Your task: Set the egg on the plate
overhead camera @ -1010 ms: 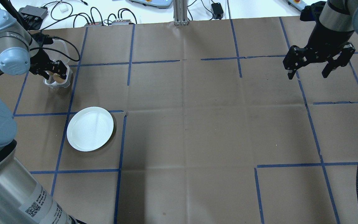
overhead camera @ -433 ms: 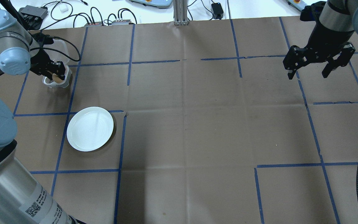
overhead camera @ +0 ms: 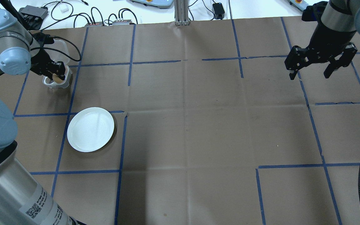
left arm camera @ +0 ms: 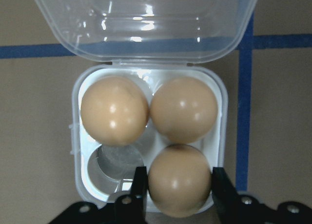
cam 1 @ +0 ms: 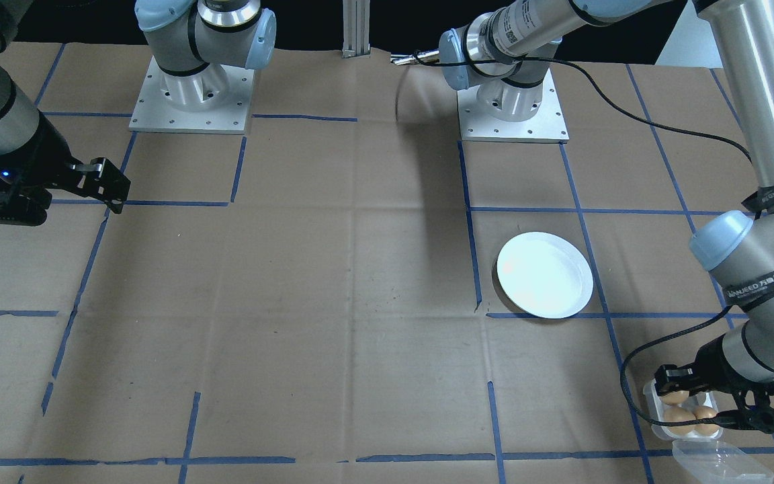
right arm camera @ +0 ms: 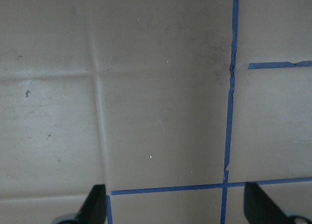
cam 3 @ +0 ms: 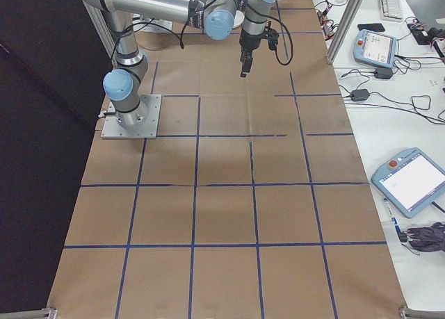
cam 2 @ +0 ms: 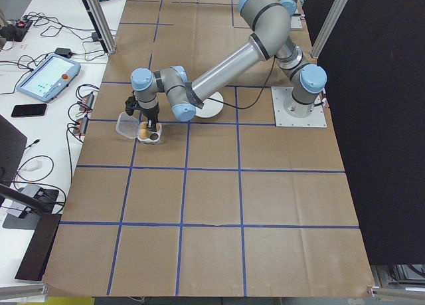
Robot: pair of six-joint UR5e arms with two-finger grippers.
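Note:
A small clear egg tray (left arm camera: 75, 136) holds three brown eggs, its lid (left arm camera: 146, 24) folded open behind. My left gripper (left arm camera: 179, 185) is shut on the nearest egg (left arm camera: 179, 180), one finger against each side, and the egg still sits in its hole. In the overhead view that gripper (overhead camera: 56, 75) is down at the tray at the far left. The white plate (overhead camera: 90, 129) lies bare on the brown paper, nearer the robot than the tray and apart from it, also seen as plate (cam 1: 545, 274). My right gripper (overhead camera: 311, 74) hangs open over bare paper at the far right.
Blue tape lines grid the paper-covered table (overhead camera: 186, 125). Cables and small boxes (overhead camera: 34, 12) lie along the far edge beside an aluminium post (overhead camera: 181, 12). The left arm's cable (overhead camera: 70, 50) loops by the tray. Teach pendants (cam 3: 410, 183) rest on side tables.
My left gripper has closed around the egg. The plate and the right arm have stayed where they were.

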